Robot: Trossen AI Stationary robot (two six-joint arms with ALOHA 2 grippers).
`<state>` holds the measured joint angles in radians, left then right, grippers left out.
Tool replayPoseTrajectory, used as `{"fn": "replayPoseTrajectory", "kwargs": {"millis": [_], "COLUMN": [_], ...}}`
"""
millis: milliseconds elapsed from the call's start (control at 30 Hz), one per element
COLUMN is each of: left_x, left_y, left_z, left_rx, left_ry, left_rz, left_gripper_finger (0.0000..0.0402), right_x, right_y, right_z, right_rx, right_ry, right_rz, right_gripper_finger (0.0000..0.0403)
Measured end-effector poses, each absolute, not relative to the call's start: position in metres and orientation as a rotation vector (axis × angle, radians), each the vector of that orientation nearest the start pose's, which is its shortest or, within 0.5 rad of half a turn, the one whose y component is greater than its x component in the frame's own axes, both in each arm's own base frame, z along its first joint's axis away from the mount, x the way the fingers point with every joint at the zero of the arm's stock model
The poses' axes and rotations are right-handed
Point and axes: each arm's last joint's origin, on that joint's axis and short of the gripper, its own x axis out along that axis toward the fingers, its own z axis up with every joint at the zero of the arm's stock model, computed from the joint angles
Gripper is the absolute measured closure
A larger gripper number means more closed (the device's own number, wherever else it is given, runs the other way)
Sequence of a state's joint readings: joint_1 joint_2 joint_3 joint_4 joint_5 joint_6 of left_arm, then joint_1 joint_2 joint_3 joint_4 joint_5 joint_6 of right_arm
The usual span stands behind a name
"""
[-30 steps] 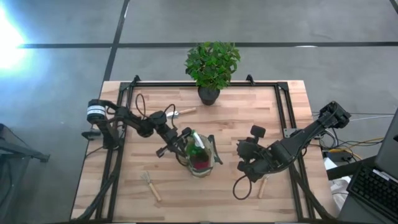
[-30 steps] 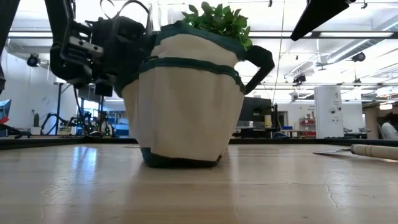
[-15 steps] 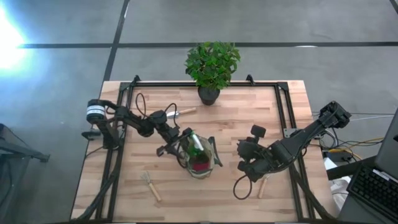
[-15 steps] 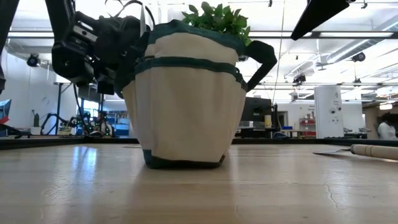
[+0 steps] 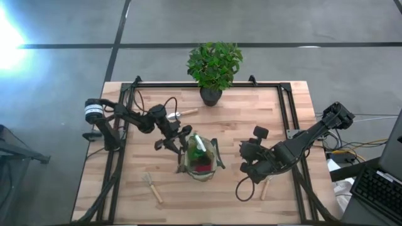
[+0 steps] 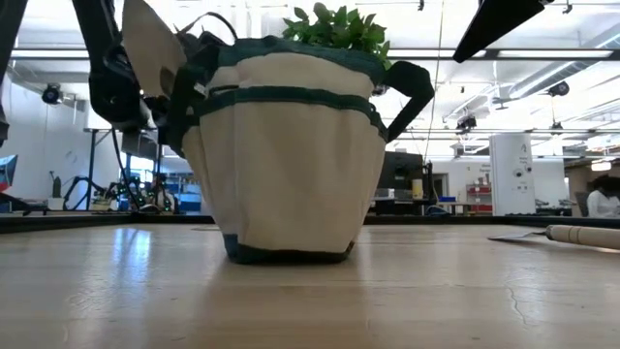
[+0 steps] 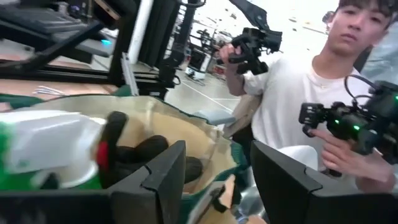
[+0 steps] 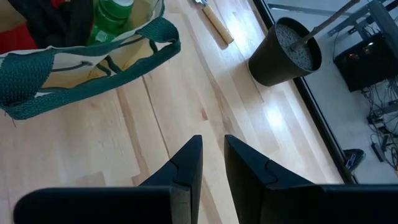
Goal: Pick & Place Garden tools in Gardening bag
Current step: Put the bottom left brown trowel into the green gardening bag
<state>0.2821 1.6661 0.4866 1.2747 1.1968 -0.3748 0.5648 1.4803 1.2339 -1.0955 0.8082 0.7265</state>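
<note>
The left claw (image 5: 178,142) sits just left of centre in the overhead frame, at the bag's left rim; its two dark fingers (image 7: 163,177) stand clearly apart with nothing between them. Just past them gapes the round mouth of the gardening bag (image 5: 201,158), a cream fabric tote with dark green trim and loop handles, standing upright at mid-frame. Inside it lie a green spray bottle (image 5: 197,147) with a white plastic head and red-and-black gloves (image 5: 202,167).

The right claw (image 5: 249,164) hovers high over the boards to the right of the bag, apart from it; its flat black fingers (image 8: 186,168) are nearly together, a narrow slit between them, gripping nothing.

Three wooden-handled tools lie loose on the surface: a fork (image 5: 151,186) at lower left, another tool (image 5: 186,112) above the left arm near the plant pot, and a wooden handle (image 5: 264,188) just below the right arm. A leafy potted plant (image 5: 213,68) in a dark round pot stands at the top centre edge.

The surface (image 5: 239,119) is pale butcher-block wood in jointed strips, framed by black metal rails. Around it lies grey concrete floor. Beyond the bag, a person in a white shirt (image 7: 292,106) holds dark handheld controllers in a bright workshop.
</note>
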Motion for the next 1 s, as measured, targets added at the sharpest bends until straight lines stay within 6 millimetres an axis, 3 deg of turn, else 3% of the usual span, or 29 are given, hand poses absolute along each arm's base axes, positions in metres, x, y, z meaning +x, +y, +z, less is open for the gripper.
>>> {"fn": "replayPoseTrajectory", "kwargs": {"millis": [333,533,800,1000], "left_x": [0.261,0.248,0.222,0.196], "left_y": [0.079,0.091,0.087,0.077], "left_z": [0.173,0.201,0.241,0.25], "left_rx": [-0.306,-0.269,-0.201,-0.167], "left_ry": [0.083,-0.003,-0.079,0.045], "left_rz": [-0.794,-0.698,-0.52,-0.3], "left_gripper_finger": [0.0227,0.0274,0.0354,0.0393], "right_x": [0.238,0.237,0.232,0.231], "right_y": [0.126,0.126,0.124,0.123], "right_z": [0.279,0.278,0.275,0.27], "right_rx": [-0.194,-0.174,-0.171,-0.155], "right_ry": [0.871,0.904,0.931,0.939], "right_rz": [-0.544,-0.527,-0.555,-0.568], "right_gripper_finger": [0.0344,0.0344,0.0344,0.0344]}}
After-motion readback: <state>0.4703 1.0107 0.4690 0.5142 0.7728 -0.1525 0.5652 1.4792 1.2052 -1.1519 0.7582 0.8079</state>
